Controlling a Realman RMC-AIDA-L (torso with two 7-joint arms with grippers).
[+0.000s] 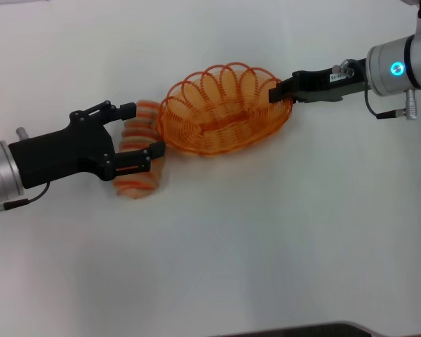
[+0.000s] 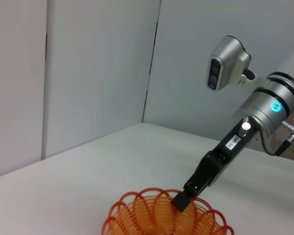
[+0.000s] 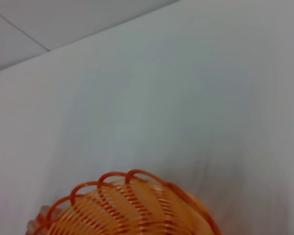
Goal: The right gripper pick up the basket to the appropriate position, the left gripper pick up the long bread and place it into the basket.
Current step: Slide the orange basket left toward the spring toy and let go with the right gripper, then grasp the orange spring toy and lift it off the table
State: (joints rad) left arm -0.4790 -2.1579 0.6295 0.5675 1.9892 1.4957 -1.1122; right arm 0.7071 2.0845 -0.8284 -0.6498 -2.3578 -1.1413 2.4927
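Long bread (image 1: 135, 156) is sitting below the spread left end effector (image 1: 142, 130); right end effector (image 1: 275, 93) is letting go of the basket (image 1: 224, 109) rim. Closing squarely mid-loaf looks best.

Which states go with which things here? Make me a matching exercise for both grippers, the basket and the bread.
Things:
1. left gripper
2. right gripper
3. basket
4. long bread

States:
A. lying on the white table, outside the basket
B. opening at the basket's rim
C. being let go at its rim on the robot's right side
D. open, fingers above the bread

Pairs: 1-D, 2-B, 3-C, 4-A
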